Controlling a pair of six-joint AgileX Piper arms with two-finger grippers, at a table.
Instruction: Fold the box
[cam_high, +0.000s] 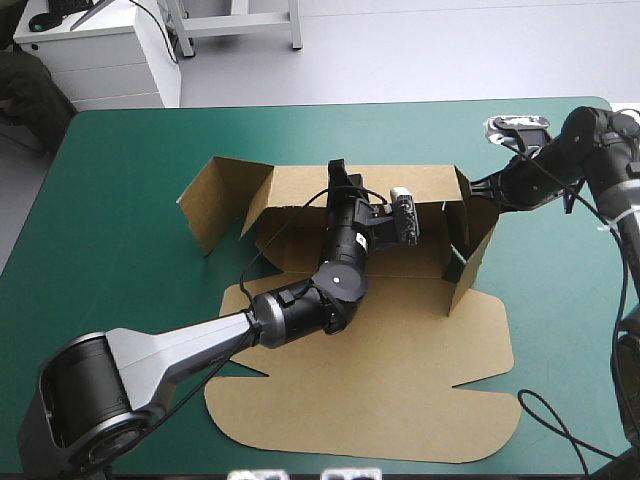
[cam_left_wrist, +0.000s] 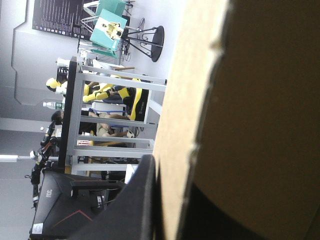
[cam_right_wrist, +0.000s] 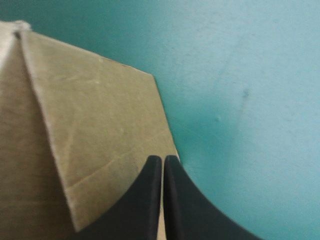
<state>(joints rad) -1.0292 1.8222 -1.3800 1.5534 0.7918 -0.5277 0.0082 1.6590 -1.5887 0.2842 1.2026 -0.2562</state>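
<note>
The brown box (cam_high: 400, 350) lies mid-table with its lid flat toward the front. Its back wall (cam_high: 300, 190), left flap (cam_high: 210, 195) and right wall (cam_high: 480, 250) stand raised. My left gripper (cam_high: 340, 172) sits at the back wall's top edge. In the left wrist view that gripper (cam_left_wrist: 172, 175) is shut on the box (cam_left_wrist: 260, 100), one black finger (cam_left_wrist: 142, 200) outside the board. My right gripper (cam_high: 472, 187) is at the outer side of the right wall's back end. In its own view the right gripper (cam_right_wrist: 163, 159) is shut, tips at the corner of a box flap (cam_right_wrist: 90, 140).
Bare teal-green cover (cam_high: 120, 230) lies to the left of the box, and more cover (cam_right_wrist: 250, 75) beside the right gripper. A white cabinet (cam_high: 100, 50) stands beyond the table's far left corner. The table's right edge (cam_high: 625, 300) is close to the right arm.
</note>
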